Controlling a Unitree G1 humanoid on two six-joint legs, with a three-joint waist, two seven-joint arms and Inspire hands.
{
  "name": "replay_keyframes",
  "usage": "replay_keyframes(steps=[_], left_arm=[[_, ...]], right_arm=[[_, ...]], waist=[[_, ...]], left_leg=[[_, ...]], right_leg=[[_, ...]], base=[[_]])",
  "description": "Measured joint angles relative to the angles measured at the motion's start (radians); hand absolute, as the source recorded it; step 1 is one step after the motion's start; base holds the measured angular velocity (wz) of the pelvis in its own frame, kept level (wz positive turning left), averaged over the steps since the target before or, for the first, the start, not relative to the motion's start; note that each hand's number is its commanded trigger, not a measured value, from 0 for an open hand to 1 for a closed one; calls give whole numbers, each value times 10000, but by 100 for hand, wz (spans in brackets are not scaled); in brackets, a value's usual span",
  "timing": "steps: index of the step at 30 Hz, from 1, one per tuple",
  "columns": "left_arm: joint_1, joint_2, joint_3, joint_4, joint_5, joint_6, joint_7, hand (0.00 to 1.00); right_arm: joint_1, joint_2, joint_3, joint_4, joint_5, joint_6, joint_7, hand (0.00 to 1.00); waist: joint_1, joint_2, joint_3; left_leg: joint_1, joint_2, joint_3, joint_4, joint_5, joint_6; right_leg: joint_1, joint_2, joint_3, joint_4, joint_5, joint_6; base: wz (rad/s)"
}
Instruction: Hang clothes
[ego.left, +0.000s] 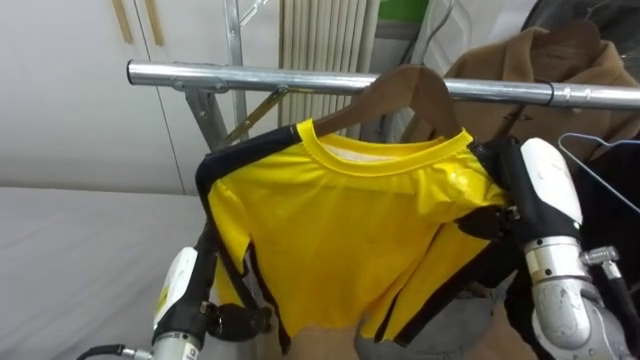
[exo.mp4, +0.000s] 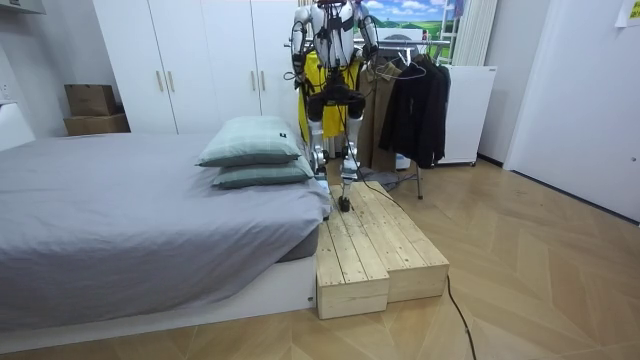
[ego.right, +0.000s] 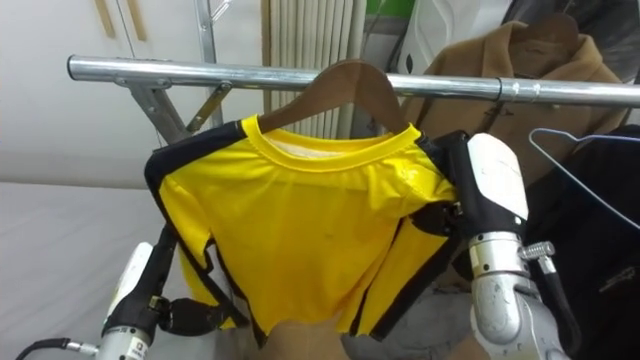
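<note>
A yellow shirt (ego.left: 350, 230) with black trim hangs on a brown wooden hanger (ego.left: 400, 90), whose top overlaps the metal rail (ego.left: 200, 75). Its hook is hidden, so I cannot tell whether it rests on the rail. My left hand (ego.left: 235, 322) is at the shirt's lower left edge, fingers wide open and in view. At the shirt's right shoulder my right hand (ego.left: 492, 215) has its fingers behind the fabric. In the room view I stand on a wooden platform (exo.mp4: 370, 245) facing the rack, the yellow shirt (exo.mp4: 312, 72) in front of me.
A brown coat (ego.left: 545, 60) hangs on the rail to the right, with an empty blue wire hanger (ego.left: 600, 165) and dark clothes (ego.left: 625, 250) below it. The grey bed (ego.left: 80, 260) lies at my left. White wardrobe doors (ego.left: 70, 90) stand behind the rail.
</note>
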Motion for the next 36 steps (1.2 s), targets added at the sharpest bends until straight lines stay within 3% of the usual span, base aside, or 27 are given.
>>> replay_keyframes(steps=[9, 20, 23, 36], left_arm=[[-235, 1, 21, -3, 195, 0, -16, 0], [-309, -8, -68, 10, 179, 0, 0, 0], [-309, -14, -72, 11, 182, 1, 18, 0], [-303, -145, -101, 29, -19, 2, 284, 0]], right_arm=[[-2, -2, 0, 286, 62, -116, 198, 100], [-3, 6, 254, 2038, 80, -452, 386, 100], [-2, 11, 361, 2706, 100, -317, 554, 100], [-39, 14, 555, 3266, 959, -455, 628, 100]], waist=[[4, -31, -1], [94, -19, 6], [175, -4, 15], [261, 36, 24]], left_leg=[[1, 4, -2, -2, 10, -7], [11, 4, 21, -2, 33, -15], [11, 9, 16, -2, 38, -21], [66, 15, -190, -4, 108, -77]], right_leg=[[18, 1, -5, -29, 12, -20], [24, 5, -4, -49, 22, -36], [24, 5, -17, -40, 26, -43], [230, -6, -206, -226, 57, -90]], base=[[0], [0], [0], [5]])
